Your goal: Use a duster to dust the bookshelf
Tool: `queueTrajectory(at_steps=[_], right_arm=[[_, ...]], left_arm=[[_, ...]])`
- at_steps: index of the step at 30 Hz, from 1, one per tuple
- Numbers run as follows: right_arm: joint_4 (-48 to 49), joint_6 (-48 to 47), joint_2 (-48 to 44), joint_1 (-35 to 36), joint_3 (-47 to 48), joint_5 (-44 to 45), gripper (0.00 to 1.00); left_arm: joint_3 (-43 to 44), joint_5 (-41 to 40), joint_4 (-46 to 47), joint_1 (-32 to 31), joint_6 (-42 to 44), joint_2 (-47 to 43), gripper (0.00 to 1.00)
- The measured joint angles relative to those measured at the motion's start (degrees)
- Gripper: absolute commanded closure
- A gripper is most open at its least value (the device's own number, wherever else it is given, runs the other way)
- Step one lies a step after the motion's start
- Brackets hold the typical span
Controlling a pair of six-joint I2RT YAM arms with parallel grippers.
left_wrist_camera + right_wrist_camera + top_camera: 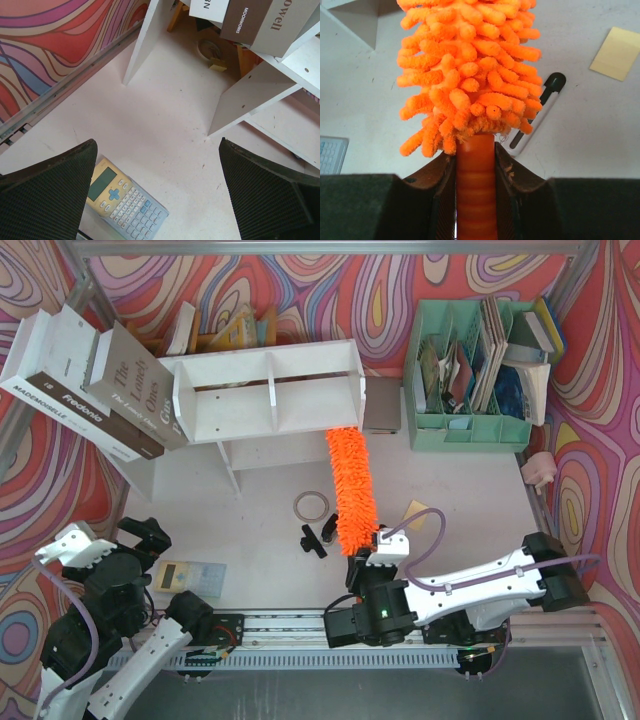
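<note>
Robot lab: metal frame (pixel 300 247), swirl-patterned backdrop (pixel 420 275)

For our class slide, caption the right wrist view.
Right gripper clamps the orange duster by its handle above the table.

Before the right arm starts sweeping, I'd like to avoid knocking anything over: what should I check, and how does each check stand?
1. Grip: right gripper shut on the duster handle: ok.
2. Contact: duster tip touching the bookshelf: cannot tell; it ends at the front edge.
3. Other arm: left gripper open by the calculator, away from the sweep: ok.
4. Load: books lean tilted at the shelf's left end: not ok, may slip.
5. Clutter: black tool and ring lie beside the duster: not ok.
</note>
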Motion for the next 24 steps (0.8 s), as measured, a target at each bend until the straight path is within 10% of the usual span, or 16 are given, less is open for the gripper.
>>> queueTrajectory(at_steps=[11,24], right_arm=[[-3.78,6.47,0.24,0.72,-2.67,1.86,1.0],[25.99,-20.44,-7.21,-5.86,-16.74,-7.74,1.0]], left_arm=[[0.0,0.0,0.0,0.0,0.0,0.02,0.02],[0.0,-0.02,0.0,0.0,0.0,0.15,0.02]])
